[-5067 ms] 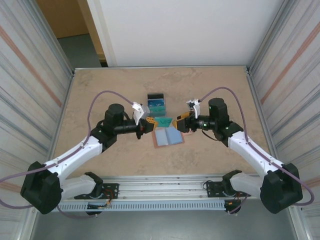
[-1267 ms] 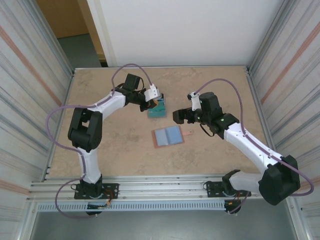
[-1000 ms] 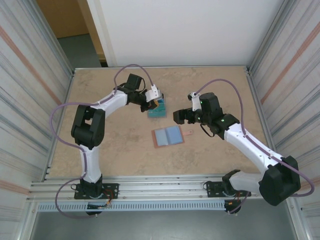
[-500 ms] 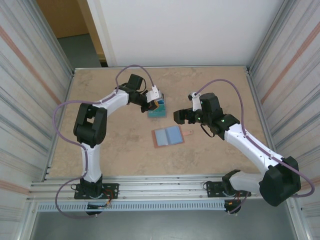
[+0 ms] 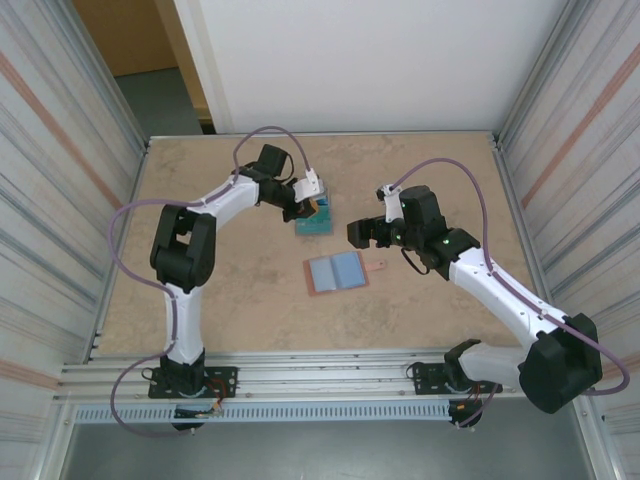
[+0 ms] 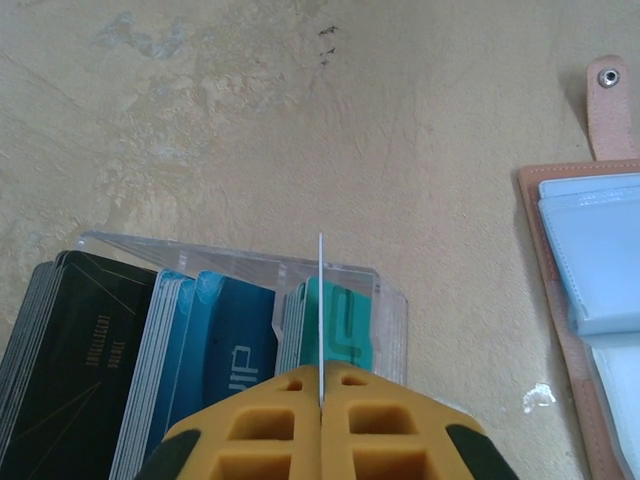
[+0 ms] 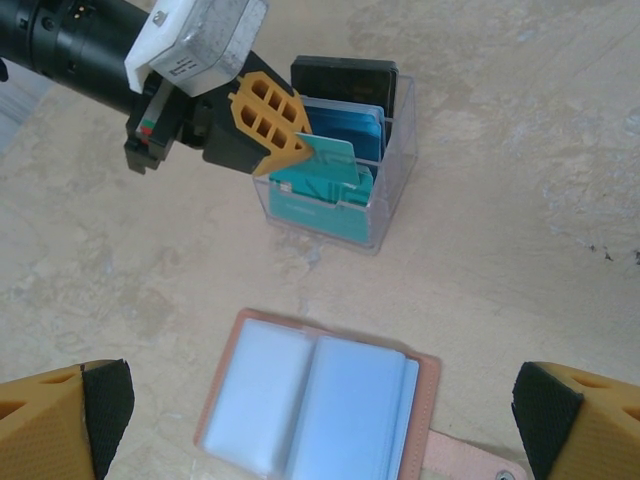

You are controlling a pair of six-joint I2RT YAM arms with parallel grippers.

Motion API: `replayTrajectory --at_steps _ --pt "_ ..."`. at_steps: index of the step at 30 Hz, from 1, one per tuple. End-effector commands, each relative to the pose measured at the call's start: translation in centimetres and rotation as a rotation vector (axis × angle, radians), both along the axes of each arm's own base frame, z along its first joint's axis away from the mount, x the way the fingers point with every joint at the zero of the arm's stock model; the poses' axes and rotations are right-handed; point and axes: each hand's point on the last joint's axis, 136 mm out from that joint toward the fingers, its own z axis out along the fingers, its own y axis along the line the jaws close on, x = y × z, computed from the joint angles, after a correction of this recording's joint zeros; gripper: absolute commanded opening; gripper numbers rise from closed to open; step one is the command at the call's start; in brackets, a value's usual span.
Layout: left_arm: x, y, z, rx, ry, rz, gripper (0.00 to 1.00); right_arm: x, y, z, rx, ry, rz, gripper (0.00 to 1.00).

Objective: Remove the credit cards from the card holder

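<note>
Card holder (image 5: 336,272) is seen lying open and flat on the beige, stone-mottled table (image 5: 230,310). It has a reddish-brown leather rim and two pale blue glossy pocket panels side by side. A narrow strap tab (image 5: 377,265) with a round metal snap (image 6: 607,76) sticks out from its right edge. Whether cards sit in its pockets cannot be told; the panels are blurred in the right wrist view.

Credit cards (image 7: 340,125) are found beyond the card holder's far edge, apart from it. They are stood on edge in a clear hard-plastic box (image 5: 314,218) with dividers: black stack farthest from the card holder, blue in the middle, teal nearest.

Left gripper (image 5: 313,203) is positioned over the box's teal end. Its yellow honeycombed fingers (image 7: 268,120) are pressed together on one teal card (image 7: 328,160), seen edge-on as a thin pale line in the left wrist view. Whether that card's lower edge touches the stack cannot be told.

Right gripper (image 5: 358,236) is positioned right of the card holder and above it, fingers (image 7: 60,415) spread wide and gripping nothing. Their tips show near the lower corners of the right wrist view
</note>
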Motion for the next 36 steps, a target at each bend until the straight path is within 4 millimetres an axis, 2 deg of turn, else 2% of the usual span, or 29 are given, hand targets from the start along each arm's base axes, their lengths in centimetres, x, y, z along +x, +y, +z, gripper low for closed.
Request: replayTrajectory --at_steps 1,8,14,22,26,27,36 --pt "-0.1 0.2 -0.8 0.007 0.037 -0.024 0.0 -0.4 -0.3 0.2 0.011 0.0 -0.007 0.98" --pt "-0.2 0.1 -1.3 0.033 0.06 -0.034 0.0 -0.5 -0.3 0.4 0.013 -0.005 -0.005 0.99" --pt "-0.2 0.1 -1.6 0.046 0.06 -0.032 0.08 -0.5 -0.3 0.4 0.012 -0.004 -0.001 0.98" --pt "0.0 0.0 -0.4 0.03 0.03 -0.018 0.22 -0.5 -0.4 0.6 0.008 -0.011 -0.003 0.99" --pt "0.2 0.1 0.4 0.02 -0.001 -0.002 0.22 -0.5 -0.5 0.6 0.007 -0.015 -0.007 0.98" --pt "0.3 0.1 2.0 0.006 -0.033 0.002 0.22 -0.5 -0.6 0.6 0.005 -0.017 -0.01 0.98" --pt "-0.4 1.3 8.0 -0.066 -0.165 0.124 0.22 -0.3 -2.3 1.2 -0.023 -0.06 -0.088 0.98"
